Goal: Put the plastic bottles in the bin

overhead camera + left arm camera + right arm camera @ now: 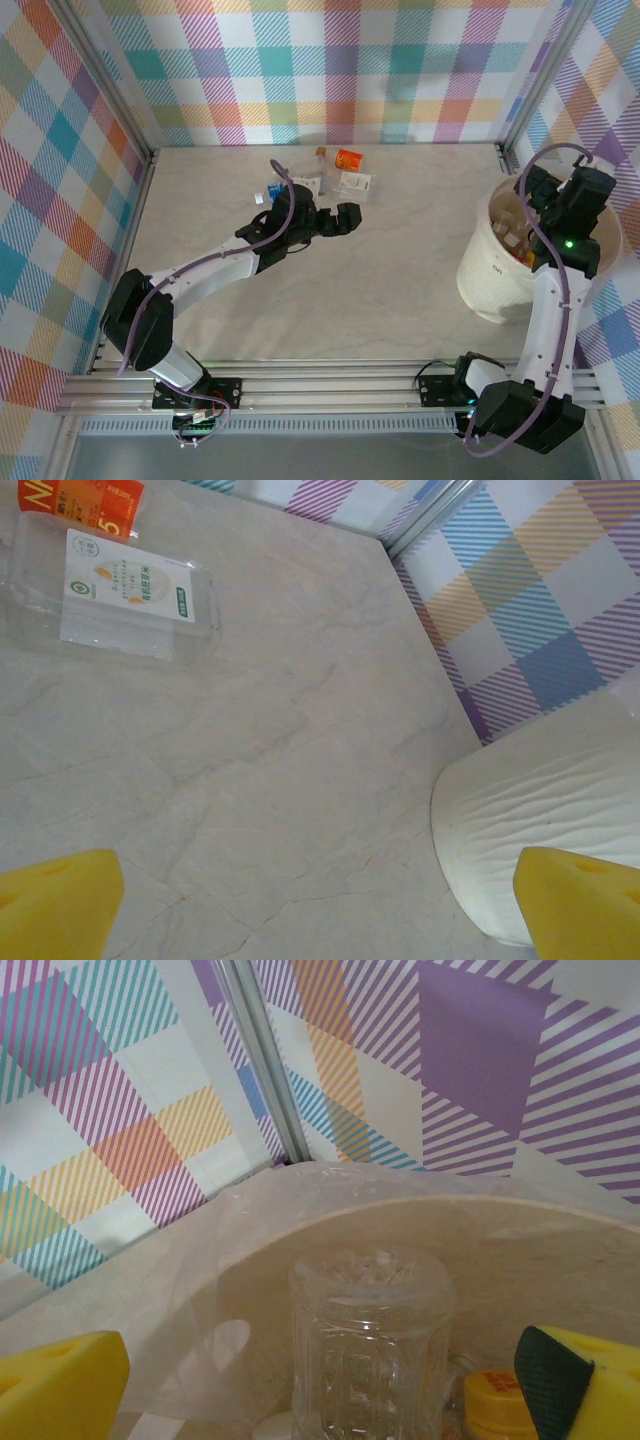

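- The left claw hangs over the table, and its two yellow pads are spread wide apart. Nothing is between them.
- Just ahead of this claw and a bit to its left, a clear pack with a white label lies flat on the table.
- Past the pack, farther from the claw, is an orange bottle with a red and orange label. It touches the far edge of the pack.
- A small bottle with a blue bit lies on the table close to the arm, just behind the claw.
- The bin is off to this claw's right side, well apart from the bottles on the table. From the left wrist, its white wall shows right by the right-hand pad.
- The right claw hangs over the open top of the bin, pointing mostly forward and only a little down. Its yellow pads are spread wide too and pinch nothing.
- Right under this claw, between the pads but not touching them, a clear bottle sits inside the bin.
- Beside that bottle, near the claw's right pad, there is an orange cap, also inside the bin.
- A thin see-through liner hangs over the bin's rim, ahead of the claw.
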Robot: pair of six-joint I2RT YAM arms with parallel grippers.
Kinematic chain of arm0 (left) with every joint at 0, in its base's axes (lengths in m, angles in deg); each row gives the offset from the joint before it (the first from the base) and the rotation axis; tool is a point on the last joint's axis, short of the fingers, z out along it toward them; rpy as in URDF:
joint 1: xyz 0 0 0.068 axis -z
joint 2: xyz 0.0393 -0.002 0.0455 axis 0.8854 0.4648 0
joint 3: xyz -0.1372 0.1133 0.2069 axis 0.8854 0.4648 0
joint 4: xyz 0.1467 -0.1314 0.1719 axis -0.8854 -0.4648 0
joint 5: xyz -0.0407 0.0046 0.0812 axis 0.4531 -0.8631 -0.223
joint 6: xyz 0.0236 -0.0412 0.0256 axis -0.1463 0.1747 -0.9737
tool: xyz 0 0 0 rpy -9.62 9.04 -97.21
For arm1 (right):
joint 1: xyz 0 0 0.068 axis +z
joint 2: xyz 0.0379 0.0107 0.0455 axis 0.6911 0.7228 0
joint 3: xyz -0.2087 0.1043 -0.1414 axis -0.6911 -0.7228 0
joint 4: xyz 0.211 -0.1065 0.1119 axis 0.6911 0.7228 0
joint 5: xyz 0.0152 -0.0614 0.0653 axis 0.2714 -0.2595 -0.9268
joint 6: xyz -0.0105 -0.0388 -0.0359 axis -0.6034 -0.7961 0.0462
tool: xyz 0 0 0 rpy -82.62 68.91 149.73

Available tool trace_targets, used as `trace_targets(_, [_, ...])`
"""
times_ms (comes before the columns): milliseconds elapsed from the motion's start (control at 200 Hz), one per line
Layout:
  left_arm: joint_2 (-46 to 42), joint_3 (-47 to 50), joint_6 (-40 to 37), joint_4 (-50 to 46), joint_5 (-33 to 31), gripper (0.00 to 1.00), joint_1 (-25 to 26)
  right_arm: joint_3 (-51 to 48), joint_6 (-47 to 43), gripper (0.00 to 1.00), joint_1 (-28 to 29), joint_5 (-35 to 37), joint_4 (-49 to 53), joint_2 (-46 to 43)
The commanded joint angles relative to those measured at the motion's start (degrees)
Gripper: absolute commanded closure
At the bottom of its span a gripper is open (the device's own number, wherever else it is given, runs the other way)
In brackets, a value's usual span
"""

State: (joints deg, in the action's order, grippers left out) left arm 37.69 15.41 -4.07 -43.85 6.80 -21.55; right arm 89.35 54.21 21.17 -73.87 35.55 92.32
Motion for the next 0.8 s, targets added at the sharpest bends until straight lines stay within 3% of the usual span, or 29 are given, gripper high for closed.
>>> trace_targets(0, [-1.5,0.7,-0.6,-1.0,-1.3,0.00,-0.2,2.0,0.4,0.00,-0.3,-1.3,1.9,-0.5])
trace_targets(90, [-1.8,1.0,-0.4,-1.3,-1.8,0.00,-0.2,2.4,0.0,0.00,-0.4,-4.2,2.6,-0.4])
trace_targets(235, [-2.3,1.6,-0.2,-2.7,-4.1,0.00,-0.2,4.9,0.0,0.00,-0.3,-15.1,5.7,0.1])
trace_targets(490, [-3.6,3.1,1.0,-4.2,-9.5,0.00,-1.1,7.5,5.8,0.00,1.1,-23.1,6.5,-2.8])
trace_targets(795, [-8.4,6.7,1.1,-5.3,-16.9,0.00,-2.2,11.6,6.7,0.00,13.6,-26.3,6.8,-1.8])
